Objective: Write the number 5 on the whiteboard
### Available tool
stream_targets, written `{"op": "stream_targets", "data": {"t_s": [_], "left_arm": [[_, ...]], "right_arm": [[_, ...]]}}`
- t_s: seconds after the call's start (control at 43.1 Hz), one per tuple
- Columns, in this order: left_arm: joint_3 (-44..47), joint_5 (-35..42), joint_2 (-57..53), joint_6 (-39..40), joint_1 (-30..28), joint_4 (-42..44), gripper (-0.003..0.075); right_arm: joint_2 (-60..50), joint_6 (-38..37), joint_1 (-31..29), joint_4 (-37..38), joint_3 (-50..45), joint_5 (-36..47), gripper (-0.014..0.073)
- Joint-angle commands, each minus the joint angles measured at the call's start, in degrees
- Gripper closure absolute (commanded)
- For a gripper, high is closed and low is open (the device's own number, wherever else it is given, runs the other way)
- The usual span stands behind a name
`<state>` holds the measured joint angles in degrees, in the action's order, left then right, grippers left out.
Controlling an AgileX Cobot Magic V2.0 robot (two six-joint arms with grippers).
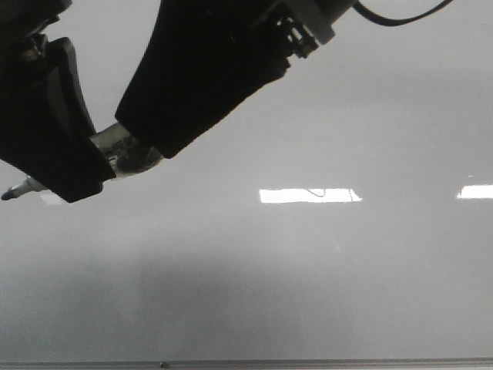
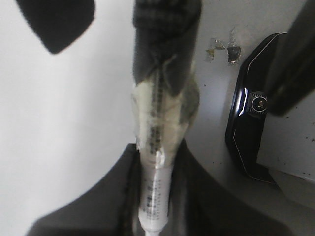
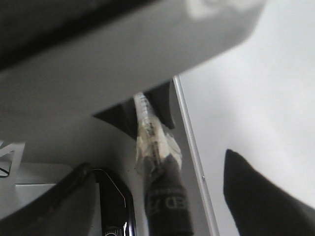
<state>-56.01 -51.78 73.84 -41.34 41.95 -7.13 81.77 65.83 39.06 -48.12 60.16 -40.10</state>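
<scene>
A marker (image 1: pixel 123 150) lies with its long axis nearly level over the whiteboard (image 1: pixel 308 293), at the board's far left, its tip (image 1: pixel 8 195) pointing left and slightly down. The left fingers (image 2: pixel 98 196) are closed on the white barrel, which passes between them. The wrist views show that pale tape (image 3: pixel 157 147) binds the marker's rear to one of the right fingers (image 3: pixel 167 201), the other standing well apart, so that pair is spread.

One whiteboard (image 1: pixel 323 285) is seen, with two bright reflections (image 1: pixel 310 196) counted on it. One marker (image 1: pixel 115 154) is counted above the whiteboard, and two grippers are counted at the marker.
</scene>
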Motion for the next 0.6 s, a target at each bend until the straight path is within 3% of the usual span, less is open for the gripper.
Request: {"op": "stream_targets", "data": {"t_s": [0.0,0.185,0.325,0.44,0.487,0.579], "left_arm": [[-1.8,2.2,-1.9,-0.1,0.5,-1.0,0.0741],[-1.8,2.2,-1.9,-0.1,0.5,-1.0,0.0741],[-1.8,2.2,-1.9,-0.1,0.5,-1.0,0.0740],[-1.8,2.3,-1.9,0.3,0.5,-1.0,0.0696],[-1.8,2.3,-1.9,0.4,0.5,-1.0,0.0629],[-1.8,2.9,-1.9,0.6,0.5,-1.0,0.0398]], "right_arm": [[-1.2,0.7,0.1,-3.0,2.1,0.4,0.0091],[-1.0,0.7,0.1,-3.0,2.1,0.4,0.0372],[-1.0,0.8,0.1,-3.0,2.1,0.1,0.0667],[-1.0,0.8,0.1,-3.0,2.1,-0.1,0.0655],[-1.0,0.8,0.0,-3.0,2.1,-0.1,0.0655],[-1.0,0.8,0.0,-3.0,2.1,-0.2,0.0655]]}}
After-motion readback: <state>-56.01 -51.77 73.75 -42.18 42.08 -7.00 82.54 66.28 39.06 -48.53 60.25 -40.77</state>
